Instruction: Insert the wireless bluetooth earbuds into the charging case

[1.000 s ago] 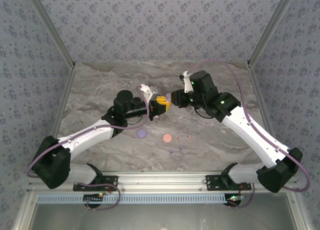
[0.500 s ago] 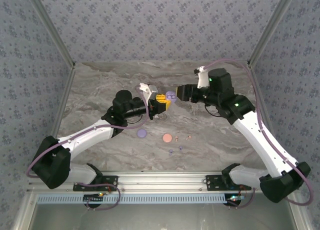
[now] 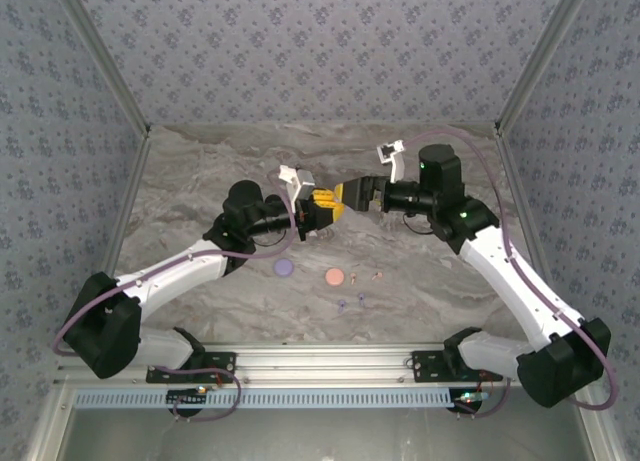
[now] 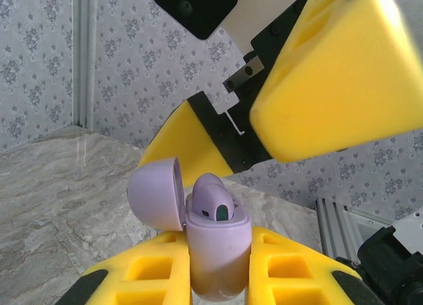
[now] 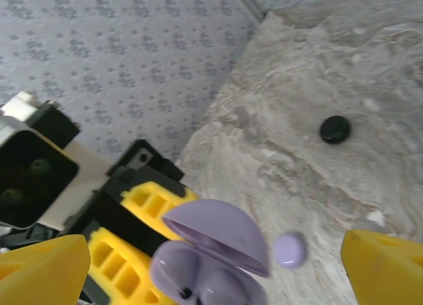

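My left gripper [image 3: 322, 209] [image 4: 221, 272] is shut on the lilac charging case [image 4: 218, 252], which it holds upright above the table. The case's lid [image 4: 156, 192] is swung open to one side. A lilac earbud [image 4: 213, 200] stands in the case with its rounded top sticking out. My right gripper [image 3: 352, 193] [image 5: 215, 259] is wide open, its yellow fingertips [image 5: 386, 265] either side of the case [image 5: 205, 272] without touching it. Tiny loose earbuds [image 3: 353, 277] [image 3: 360, 297] lie on the marble table nearer the arm bases.
A lilac puck [image 3: 283, 267] [image 5: 289, 249] and a pink puck [image 3: 334, 277] rest on the table in front of the grippers. A black puck [image 5: 335, 129] lies farther off. Patterned walls enclose the table [image 3: 200, 181] on three sides.
My right gripper has opened from nearly shut to wide. It drew back to the right and then came in toward the case again. The left gripper and case have stayed put.
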You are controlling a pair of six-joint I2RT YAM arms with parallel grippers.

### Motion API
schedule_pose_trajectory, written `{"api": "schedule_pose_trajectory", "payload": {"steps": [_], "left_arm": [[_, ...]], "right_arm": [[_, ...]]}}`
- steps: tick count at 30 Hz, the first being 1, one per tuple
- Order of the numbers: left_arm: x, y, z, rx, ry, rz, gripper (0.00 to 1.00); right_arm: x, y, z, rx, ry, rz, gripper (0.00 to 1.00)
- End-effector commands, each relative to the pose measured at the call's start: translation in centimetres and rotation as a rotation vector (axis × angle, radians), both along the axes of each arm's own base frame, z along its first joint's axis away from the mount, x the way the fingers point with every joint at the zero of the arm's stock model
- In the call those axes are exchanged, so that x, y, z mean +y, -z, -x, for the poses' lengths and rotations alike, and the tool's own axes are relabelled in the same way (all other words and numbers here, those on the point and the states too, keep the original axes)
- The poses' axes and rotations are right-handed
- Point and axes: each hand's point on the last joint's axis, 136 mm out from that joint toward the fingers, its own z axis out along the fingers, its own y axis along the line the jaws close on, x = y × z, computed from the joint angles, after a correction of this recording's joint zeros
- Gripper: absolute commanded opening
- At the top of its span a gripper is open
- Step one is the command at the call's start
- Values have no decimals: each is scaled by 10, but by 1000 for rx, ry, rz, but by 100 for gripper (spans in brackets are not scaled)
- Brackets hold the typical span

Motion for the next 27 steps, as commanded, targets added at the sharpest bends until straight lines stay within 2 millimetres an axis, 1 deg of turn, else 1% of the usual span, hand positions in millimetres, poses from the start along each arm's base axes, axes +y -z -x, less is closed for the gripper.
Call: {"api": "schedule_pose_trajectory", "payload": {"steps": [1, 5, 8, 14, 18, 22, 25, 27], "left_arm": [[-3, -34, 9, -70, 38, 67, 0], [-3, -33, 8, -69, 33, 61, 0], [-3, -30, 8, -66, 30, 52, 0], [-2, -26, 7, -55, 19, 49, 0], [1, -22, 5, -50, -3, 45, 0], [3, -21, 5, -49, -13, 42, 0], [3, -20, 6, -47, -13, 42, 0], [4, -21, 6, -47, -16, 43, 0]], "right_arm": [[17, -21, 10, -32, -92, -73, 100], [23, -27, 14, -29, -118, -83, 100], [22, -31, 19, -39, -128, -84, 100], [16, -44, 31, -100, -135, -96, 100], [11, -48, 37, -119, -136, -99, 100], [7, -44, 44, -116, -137, -61, 100], [4, -39, 40, -110, -109, -35, 100], [-1, -32, 32, -100, -63, 14, 100]]}}
